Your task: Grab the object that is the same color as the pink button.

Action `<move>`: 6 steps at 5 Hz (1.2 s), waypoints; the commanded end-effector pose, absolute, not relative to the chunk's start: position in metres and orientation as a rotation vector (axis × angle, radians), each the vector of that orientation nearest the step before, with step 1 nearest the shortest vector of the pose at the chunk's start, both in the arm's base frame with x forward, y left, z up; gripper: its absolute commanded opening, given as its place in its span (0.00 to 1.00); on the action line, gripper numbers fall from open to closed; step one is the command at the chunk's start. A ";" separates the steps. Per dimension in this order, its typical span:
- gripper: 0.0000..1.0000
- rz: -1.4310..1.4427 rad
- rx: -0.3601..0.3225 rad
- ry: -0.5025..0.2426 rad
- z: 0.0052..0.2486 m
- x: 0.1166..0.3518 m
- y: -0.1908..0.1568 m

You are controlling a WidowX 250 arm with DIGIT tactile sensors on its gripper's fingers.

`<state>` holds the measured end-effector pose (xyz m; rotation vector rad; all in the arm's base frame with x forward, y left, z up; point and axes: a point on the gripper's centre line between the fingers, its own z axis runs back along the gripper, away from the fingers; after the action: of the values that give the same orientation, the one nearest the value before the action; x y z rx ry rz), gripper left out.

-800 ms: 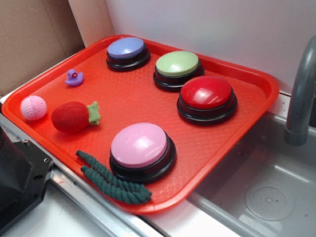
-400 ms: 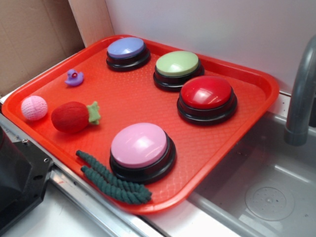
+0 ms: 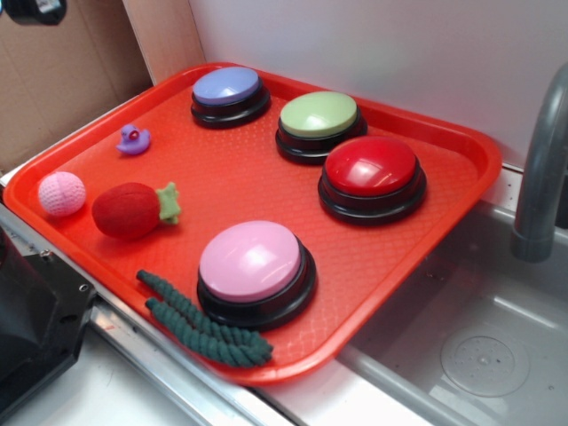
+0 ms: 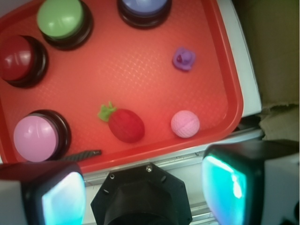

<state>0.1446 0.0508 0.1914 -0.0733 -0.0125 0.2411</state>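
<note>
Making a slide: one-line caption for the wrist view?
Open gripper high above the red tray, pink yarn ball beside the knitted strawberry.

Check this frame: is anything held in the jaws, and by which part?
Nothing is held. The gripper hangs open above the tray; the pink ball lies untouched on it.

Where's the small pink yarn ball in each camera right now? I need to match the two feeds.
Exterior: the pink yarn ball lies at the tray's left edge, left of the red knitted strawberry.
Wrist: the ball sits lower right of centre, right of the strawberry, near the tray's rim.
Shared landmark: the strawberry, next to the ball in both views.
</note>
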 end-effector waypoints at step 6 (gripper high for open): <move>1.00 0.196 0.065 -0.058 0.089 0.111 0.140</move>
<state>0.1092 0.1354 0.0826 0.0457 -0.0411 0.1871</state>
